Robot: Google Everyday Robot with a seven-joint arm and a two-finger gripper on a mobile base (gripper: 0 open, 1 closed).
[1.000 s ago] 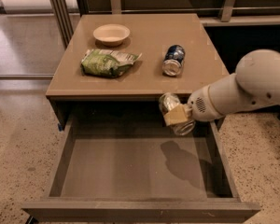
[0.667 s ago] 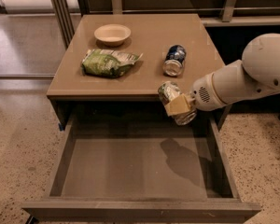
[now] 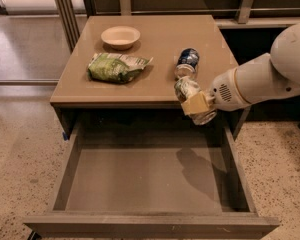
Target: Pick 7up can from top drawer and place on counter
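My gripper (image 3: pixel 196 104) comes in from the right on a white arm and is shut on the 7up can (image 3: pixel 187 89), a silver-white can with green marks. It holds the can tilted in the air, over the counter's front edge (image 3: pixel 140 98) and above the back right of the open top drawer (image 3: pixel 145 179). The drawer's grey-brown bottom is bare, with the arm's shadow on it. The counter is a tan tabletop behind the drawer.
On the counter lie a dark blue can (image 3: pixel 186 62) on its side just behind my gripper, a green chip bag (image 3: pixel 116 66) at the left and a cream bowl (image 3: pixel 120 36) at the back. Speckled floor lies on both sides.
My gripper has lifted the 7up can up and slightly back, from above the drawer's back right to the level of the counter's front edge.
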